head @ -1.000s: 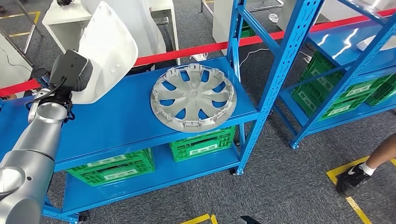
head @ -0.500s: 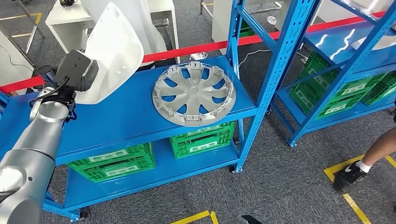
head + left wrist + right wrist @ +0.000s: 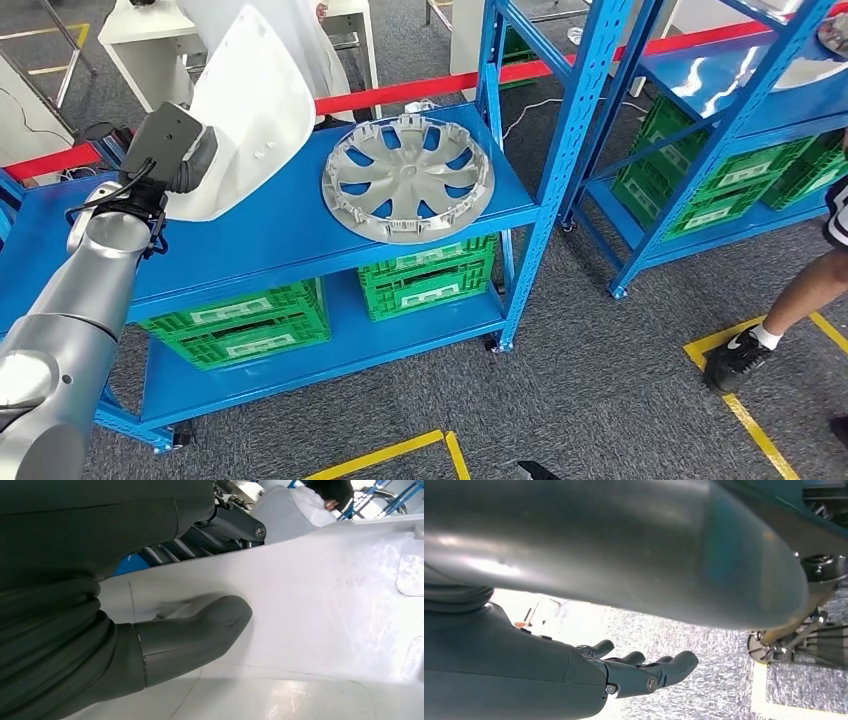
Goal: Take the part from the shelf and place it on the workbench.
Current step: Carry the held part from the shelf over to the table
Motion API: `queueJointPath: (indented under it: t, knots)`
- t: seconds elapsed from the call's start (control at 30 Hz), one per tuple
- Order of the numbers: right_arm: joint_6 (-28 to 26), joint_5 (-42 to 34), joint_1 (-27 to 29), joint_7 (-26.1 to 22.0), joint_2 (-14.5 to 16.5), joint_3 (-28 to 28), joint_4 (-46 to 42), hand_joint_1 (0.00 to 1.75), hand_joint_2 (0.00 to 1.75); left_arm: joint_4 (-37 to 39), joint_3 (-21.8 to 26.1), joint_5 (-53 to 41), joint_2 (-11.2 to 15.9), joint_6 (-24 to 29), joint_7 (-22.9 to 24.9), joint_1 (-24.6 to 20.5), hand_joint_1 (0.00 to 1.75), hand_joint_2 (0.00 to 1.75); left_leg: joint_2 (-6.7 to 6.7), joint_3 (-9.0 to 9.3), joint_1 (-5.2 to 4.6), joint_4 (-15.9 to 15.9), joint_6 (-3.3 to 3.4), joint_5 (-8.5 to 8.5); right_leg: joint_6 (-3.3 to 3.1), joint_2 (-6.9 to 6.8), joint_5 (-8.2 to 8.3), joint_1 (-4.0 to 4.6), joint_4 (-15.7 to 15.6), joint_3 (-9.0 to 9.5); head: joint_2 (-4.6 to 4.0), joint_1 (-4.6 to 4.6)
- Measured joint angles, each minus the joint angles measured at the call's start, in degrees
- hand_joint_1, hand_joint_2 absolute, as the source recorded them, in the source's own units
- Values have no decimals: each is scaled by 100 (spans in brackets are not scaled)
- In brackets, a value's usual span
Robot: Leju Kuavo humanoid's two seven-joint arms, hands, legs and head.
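1. The left hand [image 3: 168, 150] grips a white panel [image 3: 250, 110], thumb [image 3: 200, 630] pressed flat on its surface, holding it raised above the left end of the blue shelf [image 3: 250, 240].
2. A grey hubcap [image 3: 407, 178] lies on that shelf's top board, to the right of the panel and apart from it.
3. Green crates [image 3: 425, 280] sit on the board below the hubcap.
4. The right hand [image 3: 644, 672] holds nothing, fingers loosely extended and apart above grey carpet [image 3: 704, 645].
5. A person's leg and shoe [image 3: 735, 360] stand on the floor right of the shelf.
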Motion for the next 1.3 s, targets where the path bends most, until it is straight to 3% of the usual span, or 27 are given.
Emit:
queueJointPath:
  t: [0.07,0.17,0.2,0.23,0.27,0.33,0.4,0.47,0.53,0.57,0.63,0.67,0.7,0.73,0.77,0.83,0.9,0.93,0.97,1.03,1.07,1.1,1.17,1.2,1.23,1.3]
  knots:
    - [0,-4,-5,0,3,-3,0,0,0,25,-27,2,6,1,2,-11,175,175,1,-84,16,153,-66,-206,-77,-18,106,-14,-21,-70,0,-9]
    - [2,-4,-6,1,3,-6,0,0,0,55,-77,4,13,5,2,-20,175,175,5,-334,40,1081,-139,-950,-129,-29,274,-16,-25,-259,0,-22]
    - [3,-4,-5,1,3,-7,0,0,0,69,-94,5,14,8,4,-17,175,175,5,-372,43,1378,-152,-1066,-128,-30,331,-13,-22,-335,0,-22]
    - [3,-4,-4,1,3,-8,0,0,0,84,-110,7,15,11,5,-14,175,175,4,-341,43,1532,-153,-1060,-124,-30,390,-10,-19,-412,0,-23]
    - [4,-4,-4,1,3,-10,0,0,0,94,-127,10,16,13,7,-12,175,175,4,-215,43,1485,-143,-946,-116,-30,447,-6,-16,-486,1,-22]
    - [5,-7,-4,1,4,-25,0,0,0,96,-153,20,13,15,6,-18,175,175,2,296,33,873,-85,-730,-89,-29,555,2,-14,-605,1,-21]
    - [7,-10,-3,1,8,-44,0,0,0,77,-177,31,-1,18,2,-32,175,175,-2,803,-2,142,-16,-765,-38,-28,655,5,-25,-663,1,-14]
    - [9,-15,-2,-1,14,-56,0,0,0,66,-197,39,-14,20,-1,-43,175,175,-4,940,-51,-148,44,-803,33,-27,767,-17,-77,-673,0,-16]
    - [9,-19,8,-7,25,-69,0,0,0,70,-210,44,-24,21,1,-44,175,175,15,874,-55,-210,130,-678,104,-16,822,-34,-123,-701,1,-27]
    - [9,-19,14,-10,31,-78,0,0,0,72,-216,46,-31,21,2,-45,175,175,27,832,-43,-241,182,-598,129,-11,723,-35,-69,-745,1,-24]
    - [9,-19,21,-19,33,-92,0,0,0,75,-227,49,-44,21,4,-48,175,175,44,692,-18,-274,253,-431,155,-6,213,-40,384,-911,1,-18]
    - [9,-19,18,-18,33,-95,0,0,0,79,-230,50,-47,21,4,-45,175,175,43,592,-17,-267,271,-354,167,-7,-67,-39,757,-1007,1,-15]
    - [8,-19,13,-20,33,-96,0,0,0,85,-233,50,-48,21,5,-40,175,175,42,488,-18,-253,273,-283,179,-7,-247,-40,1125,-1081,1,-15]
    - [8,-18,9,-23,33,-97,0,0,0,94,-234,50,-48,21,5,-33,175,175,42,383,-17,-235,267,-215,190,-7,-275,-40,1387,-1096,1,-15]
    - [7,-17,6,-25,33,-99,0,0,0,103,-236,50,-48,21,5,-25,175,175,43,276,-14,-213,256,-150,197,-7,-181,-40,1489,-1032,0,-15]
    - [7,-17,4,-25,31,-102,-1,0,0,113,-236,50,-47,21,5,-16,175,175,42,70,-1,-144,216,-36,203,-9,101,-43,1127,-621,-1,-14]
    - [7,-17,-6,-26,29,-102,-3,0,0,99,-236,50,-41,23,3,-16,175,175,38,-86,-7,-59,152,48,181,-3,16,-27,387,-63,0,-8]
    - [7,-17,-10,-34,29,-102,-4,0,0,92,-237,50,-38,25,2,-19,175,175,39,-124,-12,-31,115,87,158,4,-86,-17,126,106,0,-4]
    - [7,-18,-11,-43,29,-102,-4,0,0,86,-237,50,-36,27,1,-21,175,175,39,-140,-16,-23,79,132,124,11,-165,-1,-12,175,1,-2]
    - [8,-19,-5,-62,32,-102,-4,0,0,92,-238,51,-29,29,0,-24,175,175,37,-161,-3,-42,10,203,41,-2,-90,-4,-41,103,0,4]
    - [8,-19,-6,-67,33,-103,-4,0,0,96,-238,51,-23,30,2,-25,175,175,33,-198,6,3,-24,120,-5,-15,-22,-11,-49,51,1,-1]
    - [8,-18,-7,-73,33,-104,-4,0,0,99,-238,52,-16,30,3,-26,175,175,30,-259,18,143,-58,-78,-47,-31,55,-20,-61,-17,0,-5]
    - [9,-17,-11,-81,31,-106,-4,0,0,104,-244,58,-7,31,3,-24,175,175,29,-404,39,746,-117,-685,-91,-44,204,-20,-64,-173,0,-18]
    - [10,-11,-9,-82,31,-107,-4,0,0,106,-252,65,-3,32,1,-17,175,175,30,-459,45,1117,-140,-904,-95,-48,276,-16,-62,-260,0,-19]
    - [10,3,-7,-82,31,-107,-4,0,0,109,-267,77,7,32,2,-6,175,175,30,-469,48,1414,-152,-984,-92,-50,348,-11,-60,-349,1,-19]
    - [9,38,-6,-83,31,-107,-4,0,0,114,-301,104,38,33,6,14,175,175,29,-273,49,1530,-142,-794,-81,-54,493,-1,-57,-531,1,-19]
